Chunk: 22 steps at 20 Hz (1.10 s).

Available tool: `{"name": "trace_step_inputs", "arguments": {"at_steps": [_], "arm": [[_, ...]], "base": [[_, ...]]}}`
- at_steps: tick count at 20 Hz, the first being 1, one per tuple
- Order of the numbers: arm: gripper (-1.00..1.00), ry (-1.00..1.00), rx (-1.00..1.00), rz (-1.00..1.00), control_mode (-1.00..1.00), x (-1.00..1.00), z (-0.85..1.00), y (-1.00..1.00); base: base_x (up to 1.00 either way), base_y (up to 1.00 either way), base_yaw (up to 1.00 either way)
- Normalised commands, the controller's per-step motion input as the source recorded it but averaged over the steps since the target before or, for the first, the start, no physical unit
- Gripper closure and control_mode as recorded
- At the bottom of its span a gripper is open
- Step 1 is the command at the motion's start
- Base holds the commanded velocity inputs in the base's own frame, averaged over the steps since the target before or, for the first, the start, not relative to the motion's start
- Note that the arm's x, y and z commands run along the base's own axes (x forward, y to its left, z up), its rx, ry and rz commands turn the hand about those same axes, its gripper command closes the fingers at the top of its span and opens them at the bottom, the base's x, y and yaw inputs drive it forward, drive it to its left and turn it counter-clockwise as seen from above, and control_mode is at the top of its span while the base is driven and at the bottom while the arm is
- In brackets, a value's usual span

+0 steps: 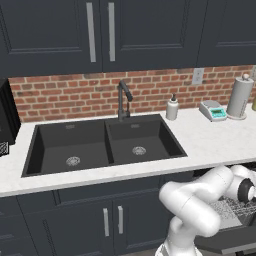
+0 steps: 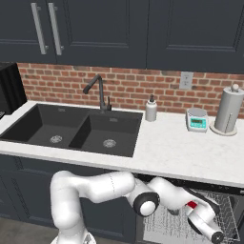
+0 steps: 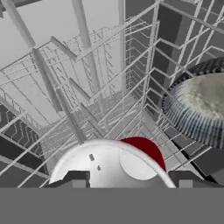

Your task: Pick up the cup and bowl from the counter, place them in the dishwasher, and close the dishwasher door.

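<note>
CUP (image 3: 146, 151): in dishwasher rack (image 3: 87, 100), between spread fingers (image 3: 76, 179), contact unclear | BOWL (image 3: 201, 103): in rack | REMAINING: withdraw, close dishwasher door

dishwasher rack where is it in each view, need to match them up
Left base view: the rack sits at the lower right, under the counter edge.
Right base view: lower right again, below the counter.
Hand view: its wire mesh spreads across the upper left and middle.
Shared landmark: the paper towel roll stands above the rack in both base views.
</note>
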Motion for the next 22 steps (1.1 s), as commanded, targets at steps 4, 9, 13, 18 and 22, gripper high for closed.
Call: {"name": "trace_step_inputs", "arguments": {"at_steps": [4,9,13,18,22], "arm": [[-1.0,0.04,-0.09,-0.07,-1.0,-0.21,0.0,-0.3],[-1.0,0.07,-0.11,-0.09,-1.0,-0.15,0.0,-0.18],[-1.0,0.09,-0.11,-0.08,-1.0,-0.43,0.0,-0.15],[-1.0,0.12,-0.12,-0.1,-1.0,-0.68,0.0,-0.09],[-1.0,0.15,-0.15,-0.13,-1.0,-0.39,0.0,0.0]], "base": [[0.0,0.0,0.0],[0.0,0.0,0.0],[0.0,0.0,0.0],[0.0,0.0,0.0],[0.0,0.0,0.0]]}}
